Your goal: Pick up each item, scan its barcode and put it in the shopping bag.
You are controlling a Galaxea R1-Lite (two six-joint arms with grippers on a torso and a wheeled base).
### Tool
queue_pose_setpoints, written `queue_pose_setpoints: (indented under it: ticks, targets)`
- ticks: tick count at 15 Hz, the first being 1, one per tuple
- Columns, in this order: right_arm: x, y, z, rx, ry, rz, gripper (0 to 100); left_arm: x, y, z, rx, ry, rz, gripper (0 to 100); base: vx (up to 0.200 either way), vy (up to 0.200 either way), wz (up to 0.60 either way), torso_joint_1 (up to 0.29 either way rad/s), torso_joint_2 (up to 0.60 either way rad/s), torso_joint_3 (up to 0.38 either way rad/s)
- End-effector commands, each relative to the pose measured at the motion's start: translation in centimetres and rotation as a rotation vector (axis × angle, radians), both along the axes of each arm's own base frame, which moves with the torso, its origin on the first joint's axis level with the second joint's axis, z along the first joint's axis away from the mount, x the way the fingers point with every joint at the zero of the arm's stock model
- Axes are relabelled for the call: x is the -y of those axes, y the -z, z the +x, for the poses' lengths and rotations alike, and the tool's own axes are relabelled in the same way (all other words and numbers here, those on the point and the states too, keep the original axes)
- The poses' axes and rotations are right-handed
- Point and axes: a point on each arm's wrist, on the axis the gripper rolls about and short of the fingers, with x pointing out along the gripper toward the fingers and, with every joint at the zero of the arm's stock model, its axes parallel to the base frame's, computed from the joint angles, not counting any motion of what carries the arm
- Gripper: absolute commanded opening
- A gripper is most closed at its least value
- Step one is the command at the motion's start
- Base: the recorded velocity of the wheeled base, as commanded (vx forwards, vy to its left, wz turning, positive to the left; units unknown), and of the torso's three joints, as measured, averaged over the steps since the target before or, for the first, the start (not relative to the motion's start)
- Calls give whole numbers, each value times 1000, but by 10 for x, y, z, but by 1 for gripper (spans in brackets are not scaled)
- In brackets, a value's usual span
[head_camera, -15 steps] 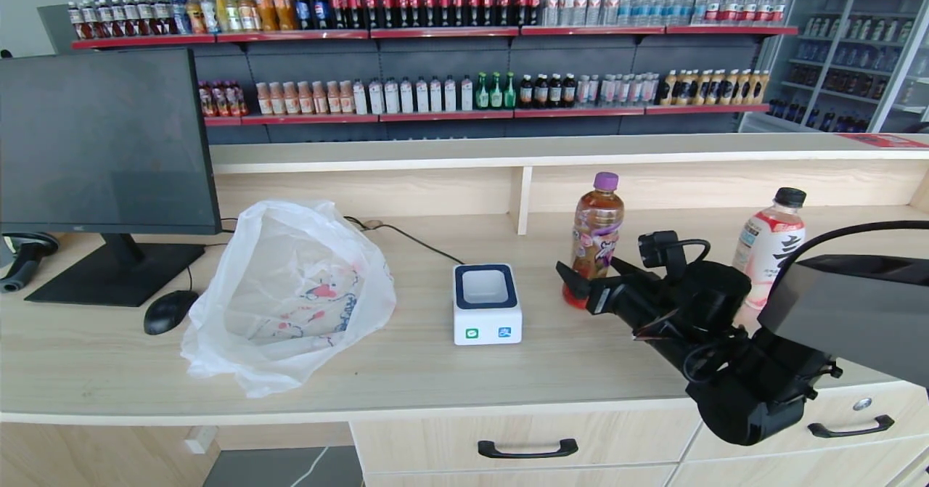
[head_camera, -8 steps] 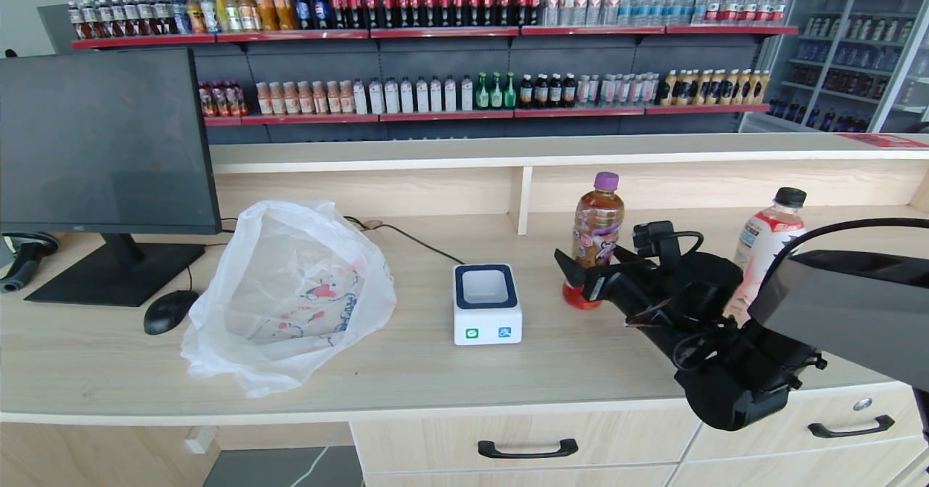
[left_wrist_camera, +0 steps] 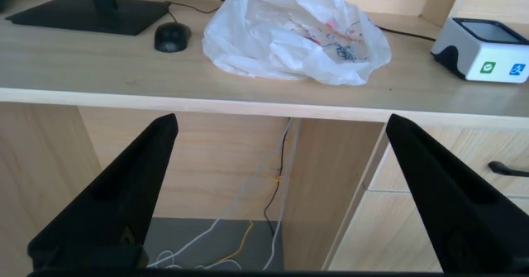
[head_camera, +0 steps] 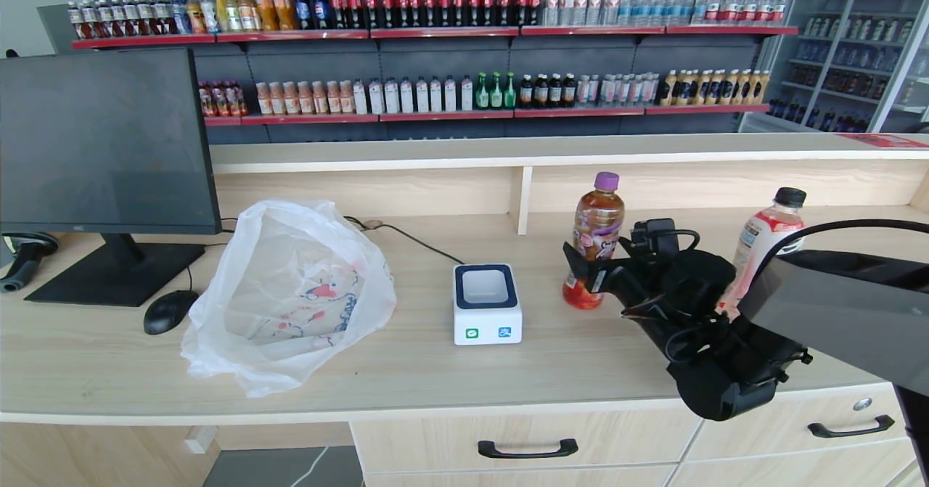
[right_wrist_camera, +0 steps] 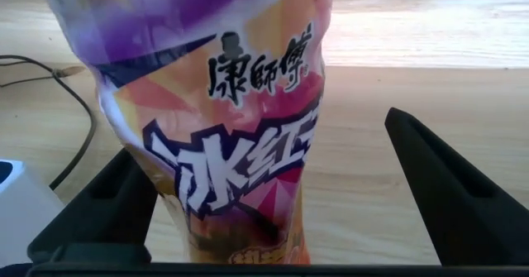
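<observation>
Right gripper unclenched, fingers either side of purple-capped tea bottle, upright on counter beside barcode scanner. Bottle off-centre between fingers: centre it, then close evenly on mid-body to avoid tipping. Left gripper released, below counter edge.

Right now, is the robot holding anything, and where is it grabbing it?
Nothing yet. The right gripper is open around the purple-capped bottle. The left gripper is open too.

Right arm advances: right gripper reaches bottle
It has moved forward and up a little; its spread fingers now flank the bottle's lower part.
</observation>
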Motion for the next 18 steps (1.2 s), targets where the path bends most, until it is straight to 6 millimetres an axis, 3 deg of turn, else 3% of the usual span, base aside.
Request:
queue_pose_setpoints:
  ticks: [1, 13, 14, 18]
  targets:
    - [-2, 0, 3, 10, 3, 1, 100, 0, 0, 0, 1, -1, 0, 100, 0, 0, 0, 0, 0, 0]
    - [-5, 3, -1, -7, 7, 1, 100, 0, 0, 0, 1, -1, 0, 100, 0, 0, 0, 0, 0, 0]
    - [-5, 2, -2, -7, 6, 1, 0, 0, 0, 0, 1, -1, 0, 100, 0, 0, 0, 0, 0, 0]
    - [-4, -3, -1, 9, 7, 15, 0, 0, 0, 0, 1, -1, 0, 100, 0, 0, 0, 0, 0, 0]
